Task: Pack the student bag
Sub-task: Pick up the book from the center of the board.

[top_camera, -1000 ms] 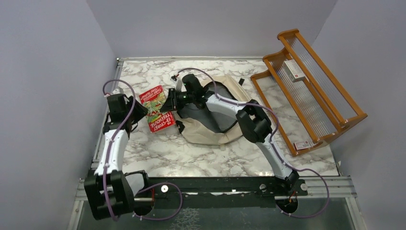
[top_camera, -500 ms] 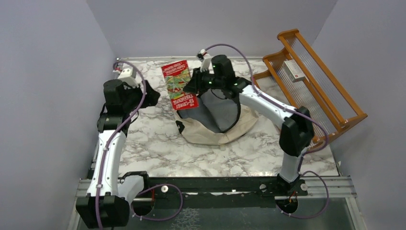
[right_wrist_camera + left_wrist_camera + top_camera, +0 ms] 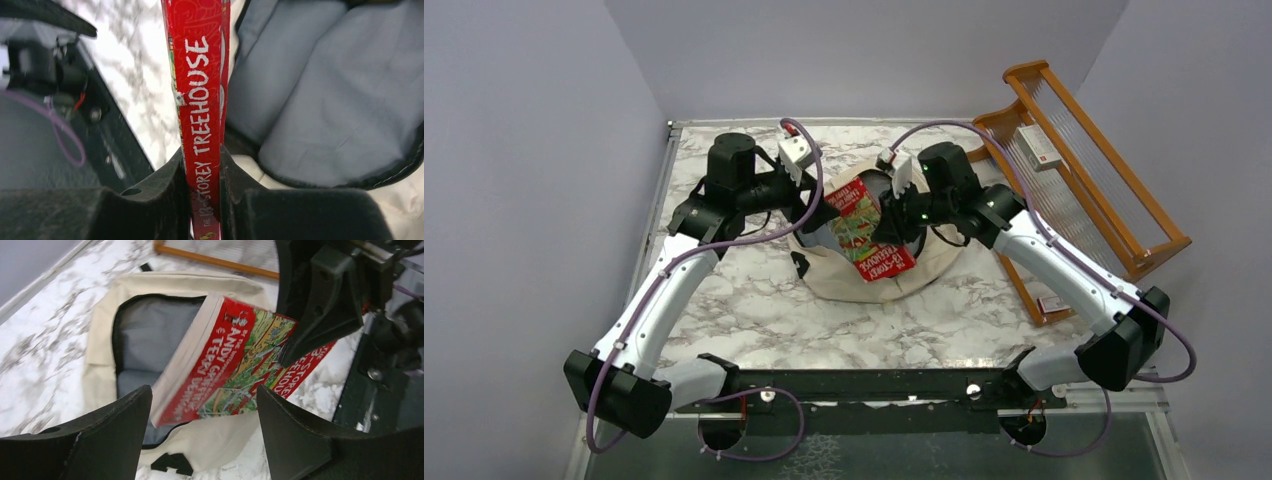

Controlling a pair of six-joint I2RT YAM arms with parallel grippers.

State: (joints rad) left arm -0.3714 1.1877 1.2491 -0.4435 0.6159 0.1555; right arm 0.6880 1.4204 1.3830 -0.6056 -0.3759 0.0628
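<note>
Right gripper point(image 3: 202, 167) pinches a red book point(image 3: 200, 75) at one end, holding it tilted over the bag's open mouth. Left gripper point(image 3: 203, 397), jaws spread wide and holding nothing, hovers just beside the book. The beige bag point(image 3: 849, 285) lies unzipped on the table point(image 3: 754, 300), grey lining showing, with a rack point(image 3: 1074, 200) to its right.

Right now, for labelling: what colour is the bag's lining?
Grey lining, clearest in the right wrist view.

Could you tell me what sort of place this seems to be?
Probably a robot test cell rather than a real classroom: plain lilac-grey walls box in a white marble-patterned tabletop, and two white robot arms are bolted to a black metal rail at its near edge.
</note>
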